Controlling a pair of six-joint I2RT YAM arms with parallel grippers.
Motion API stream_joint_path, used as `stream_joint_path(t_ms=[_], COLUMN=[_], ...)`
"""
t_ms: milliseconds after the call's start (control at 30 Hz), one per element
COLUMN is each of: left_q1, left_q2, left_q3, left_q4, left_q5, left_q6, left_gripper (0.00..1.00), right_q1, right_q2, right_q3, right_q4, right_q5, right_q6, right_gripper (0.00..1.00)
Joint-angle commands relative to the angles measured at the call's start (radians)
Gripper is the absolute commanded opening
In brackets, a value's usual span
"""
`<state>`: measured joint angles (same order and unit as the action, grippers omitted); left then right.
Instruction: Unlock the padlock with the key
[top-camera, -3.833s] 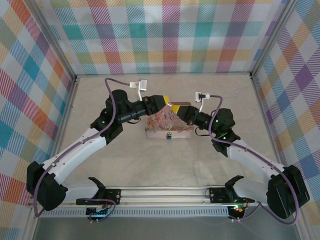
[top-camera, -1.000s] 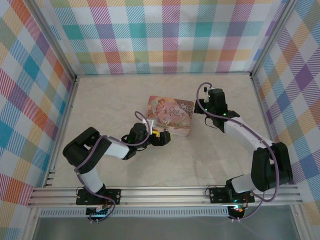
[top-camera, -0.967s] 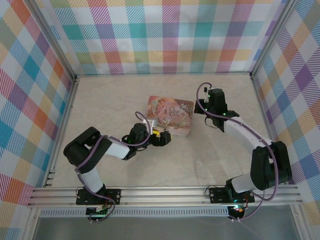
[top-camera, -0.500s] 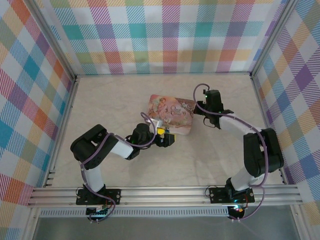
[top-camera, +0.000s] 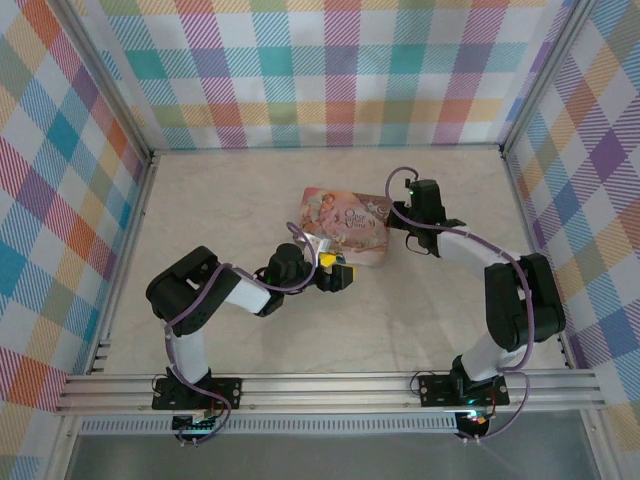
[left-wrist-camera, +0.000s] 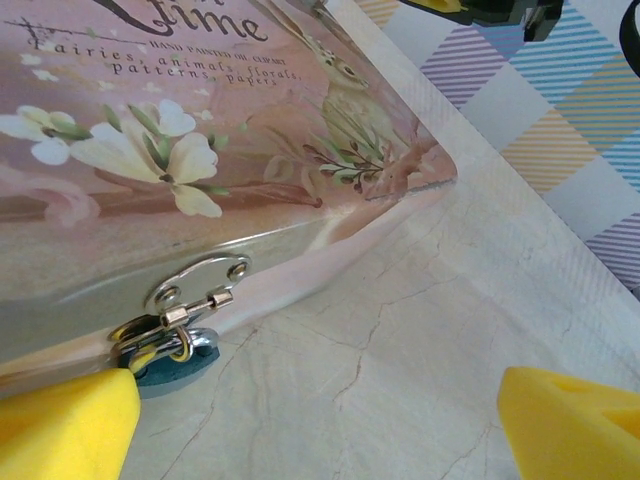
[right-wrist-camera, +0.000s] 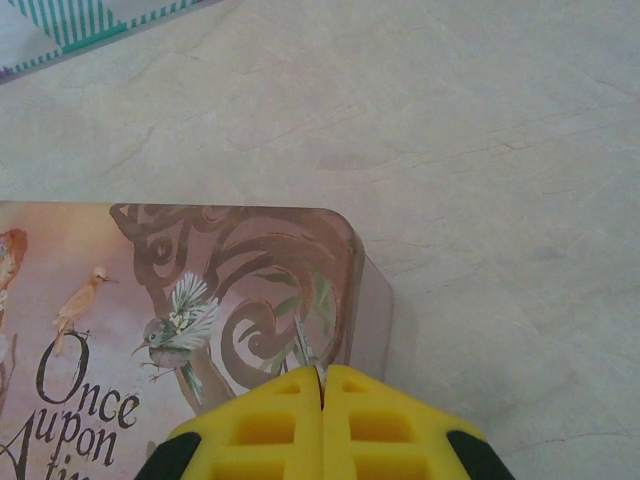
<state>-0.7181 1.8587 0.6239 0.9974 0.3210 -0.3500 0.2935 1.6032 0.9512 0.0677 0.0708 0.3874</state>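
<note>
While two arms are bending in over the pale table (top-camera: 420, 320), the top camera is giving us one pink box (top-camera: 345, 222) lying flat mid-table. The cursive writing on its lid is reading "Once upon a Time" from up here. The left gripper (top-camera: 336, 274) is sitting at the box's near edge, and the right gripper (top-camera: 399, 219) is at its right-hand edge.

Over to the left wrist: two yellow fingers (left-wrist-camera: 65, 425) are standing wide apart in the bottom corners, with nothing between them but table. One silver latch (left-wrist-camera: 195, 288) is hanging down the box's front wall. The one padlock (left-wrist-camera: 170, 360) is dangling from it, low by the table, half tucked behind the finger in the bottom-left corner. The lid is showing "ime" in big script and smaller lines reading "animals, florals" and "patterns, papers", above a spray of white flowers (left-wrist-camera: 150, 160).

Now the right wrist: its two yellow fingers are pressing tight together, pinching one thin silvery key (right-wrist-camera: 306, 352), whose tip is poking out over the box's corner. The lid here is reading "Once" and "upon", with two painted birds (right-wrist-camera: 178, 325) beside the words.
</note>
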Motion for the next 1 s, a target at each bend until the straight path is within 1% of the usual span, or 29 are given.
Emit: stream_joint_path(t_ms=[0, 133, 267, 333, 400, 500, 600, 800, 967], left_q1=[-0.022, -0.043, -0.055, -0.058, -0.058, -0.058, -0.058, -0.058, -0.057], left_q2=[0.005, -0.003, 0.004, 0.017, 0.026, 0.03, 0.031, 0.028, 0.033], left_q3=[0.004, 0.015, 0.043, 0.051, 0.058, 0.075, 0.099, 0.102, 0.108], left_q4=[0.009, -0.048, -0.085, -0.077, -0.055, -0.033, -0.039, -0.045, -0.035], left_q5=[-0.117, -0.237, -0.263, -0.244, -0.195, -0.092, -0.028, -0.007, 0.008], left_q6=[0.021, 0.037, 0.052, 0.056, 0.055, 0.061, 0.066, 0.065, 0.054], left_gripper=[0.94, 0.94, 0.95, 0.95, 0.95, 0.93, 0.92, 0.89, 0.86], right_q1=[-0.007, -0.007, -0.007, -0.008, -0.007, -0.007, -0.008, -0.011, -0.019], right_q2=[-0.037, -0.049, -0.063, -0.069, -0.074, -0.08, -0.083, -0.106, -0.143], right_q3=[0.01, -0.002, -0.015, -0.02, -0.021, -0.026, -0.031, -0.044, -0.056], right_q4=[0.023, 0.028, 0.03, 0.032, 0.027, 0.027, 0.026, 0.008, -0.075], right_q5=[-0.003, -0.003, 0.004, 0.006, 0.007, 0.011, 0.011, 0.049, 0.192], right_q6=[0.007, 0.009, 0.003, 0.0, -0.004, -0.006, -0.007, -0.008, 0.029], right_gripper=[0.0, 0.0, 0.0, 0.0, 0.0, 0.0, 0.0, 0.0, 0.0])
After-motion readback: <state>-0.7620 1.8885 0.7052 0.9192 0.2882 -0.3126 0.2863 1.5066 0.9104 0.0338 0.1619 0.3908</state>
